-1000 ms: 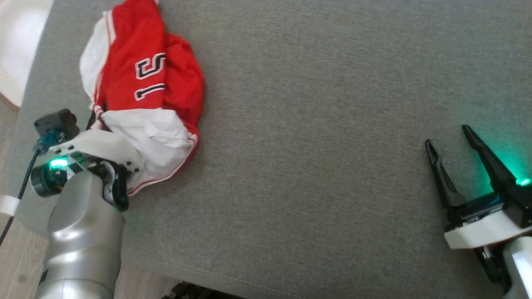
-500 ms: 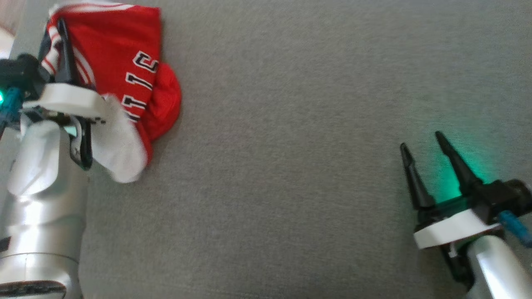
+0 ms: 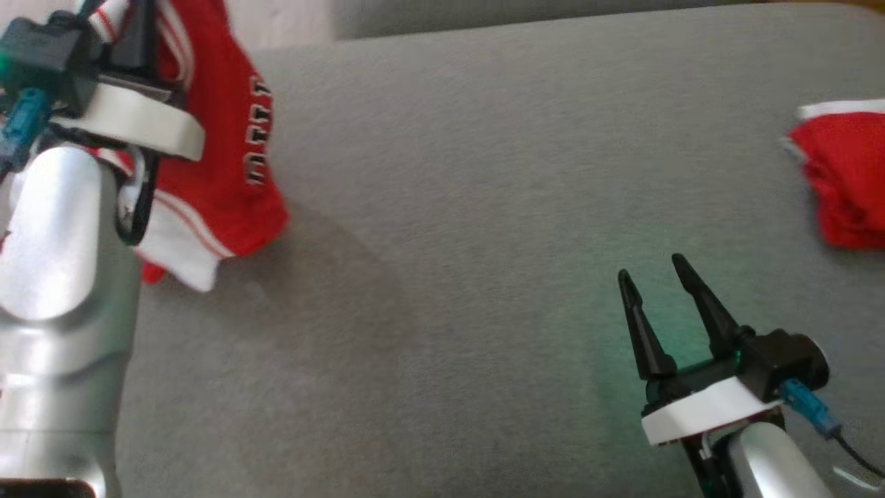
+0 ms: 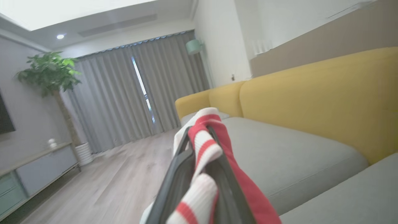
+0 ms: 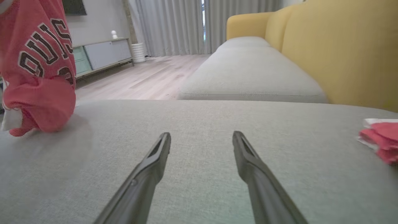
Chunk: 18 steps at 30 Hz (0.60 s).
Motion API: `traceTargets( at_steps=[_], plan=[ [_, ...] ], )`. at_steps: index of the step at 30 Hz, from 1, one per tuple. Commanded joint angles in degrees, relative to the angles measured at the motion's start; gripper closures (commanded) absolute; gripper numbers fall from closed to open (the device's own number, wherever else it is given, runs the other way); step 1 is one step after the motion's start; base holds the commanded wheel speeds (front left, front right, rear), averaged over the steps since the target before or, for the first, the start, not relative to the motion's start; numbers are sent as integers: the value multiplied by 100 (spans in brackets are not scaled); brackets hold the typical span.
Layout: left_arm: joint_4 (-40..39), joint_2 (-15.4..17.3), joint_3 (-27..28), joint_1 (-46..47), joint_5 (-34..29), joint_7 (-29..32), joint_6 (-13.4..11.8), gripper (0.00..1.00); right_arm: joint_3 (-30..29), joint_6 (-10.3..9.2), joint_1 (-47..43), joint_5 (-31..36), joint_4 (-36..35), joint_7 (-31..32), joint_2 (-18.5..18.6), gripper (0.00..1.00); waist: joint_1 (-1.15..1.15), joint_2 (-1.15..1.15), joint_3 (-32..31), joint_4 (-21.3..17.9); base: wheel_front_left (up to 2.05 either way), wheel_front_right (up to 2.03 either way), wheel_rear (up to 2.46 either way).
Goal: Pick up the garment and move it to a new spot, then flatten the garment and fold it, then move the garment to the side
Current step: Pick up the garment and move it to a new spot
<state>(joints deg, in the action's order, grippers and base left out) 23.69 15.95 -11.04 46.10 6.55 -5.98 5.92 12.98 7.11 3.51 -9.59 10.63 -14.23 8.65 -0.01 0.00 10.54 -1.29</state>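
Though limp, garment (image 3: 228, 173) in left pincer (image 4: 199, 132).

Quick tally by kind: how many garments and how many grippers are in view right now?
Garments: 2, the jersey and a red cloth on the cushion.
Grippers: 2, the left gripper shut on the jersey, the right gripper open.
Total: 4.

Grey cushion (image 3: 484, 207), yellow backrest (image 4: 311, 93) (sofa), potted plant (image 4: 46, 73)

Red-and-white garment (image 3: 228, 187), black lettering, hanging bunched, lowest fold near grey cushion (image 3: 449, 242)
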Motion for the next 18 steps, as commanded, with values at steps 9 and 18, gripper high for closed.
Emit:
traceTargets(
  at_steps=[9, 18],
  plan=[
    [-841, 150, -124, -35, 246, 357, 79, 100, 63, 37, -179, 20, -300, -76, -110, 0, 1, 0, -775, -1228, 0, 0, 0],
    [-608, -161, -836, -634, 501, 565, 132, 100, 40, 37, -157, -5, -353, -76, -258, 0, 1, 0, -255, -1405, 0, 0, 0]
  ],
)
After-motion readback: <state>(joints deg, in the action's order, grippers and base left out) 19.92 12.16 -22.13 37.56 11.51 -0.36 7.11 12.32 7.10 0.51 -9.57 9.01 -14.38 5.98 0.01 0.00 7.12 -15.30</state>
